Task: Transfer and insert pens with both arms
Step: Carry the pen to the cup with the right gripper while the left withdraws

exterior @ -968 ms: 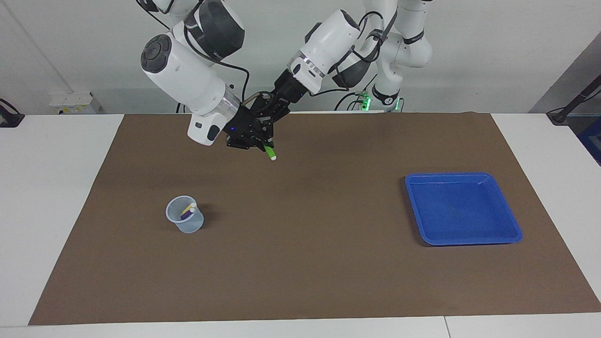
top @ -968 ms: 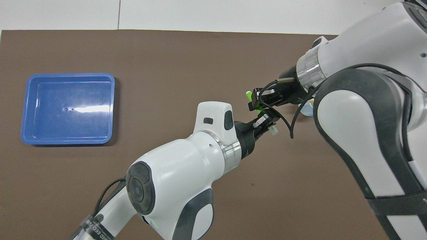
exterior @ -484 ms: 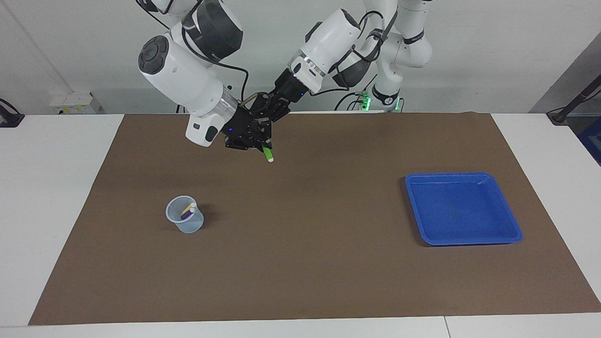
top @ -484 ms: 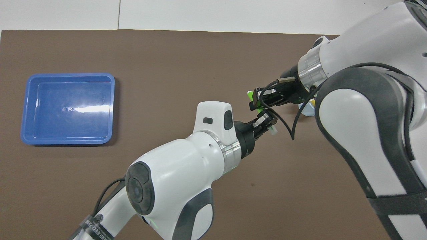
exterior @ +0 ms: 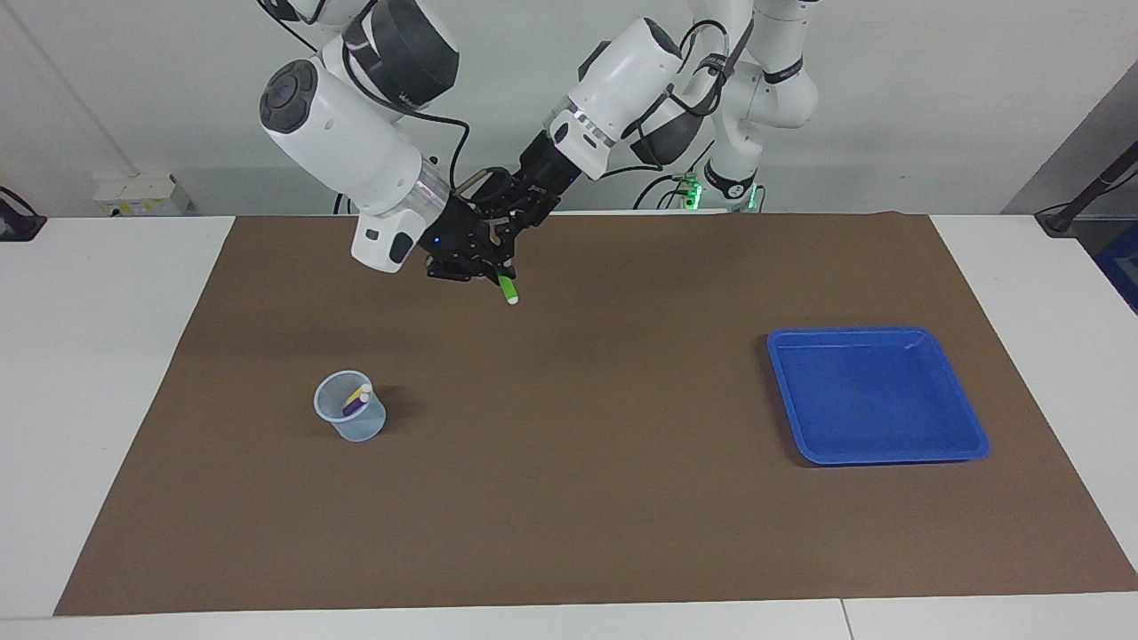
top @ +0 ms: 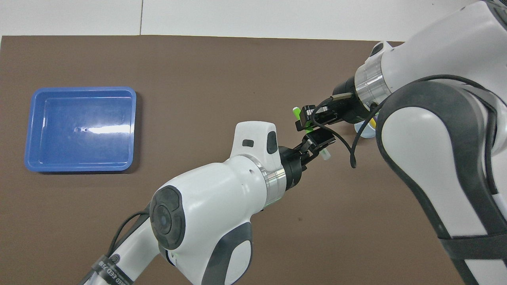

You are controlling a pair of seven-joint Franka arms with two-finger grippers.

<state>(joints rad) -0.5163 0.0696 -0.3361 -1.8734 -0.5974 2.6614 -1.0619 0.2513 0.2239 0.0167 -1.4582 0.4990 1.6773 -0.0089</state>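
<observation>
- My right gripper [exterior: 492, 267], upper centre of frame, is clamped on the green pen [exterior: 506, 289], white tip pointing down.
- My left gripper [exterior: 514, 206] sits just above it, its jaws parted.
- Lower left: clear cup [exterior: 350, 406] containing the yellow pen [exterior: 359, 391] and purple pen [exterior: 353, 404].
- Right: blue tray [exterior: 876, 395].

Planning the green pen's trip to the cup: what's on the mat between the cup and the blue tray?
Nothing: in the facing view the brown mat lies bare between the cup and the blue tray.

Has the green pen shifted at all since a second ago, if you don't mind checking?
No: the green pen, in the right gripper, has stayed in the same spot.
</observation>
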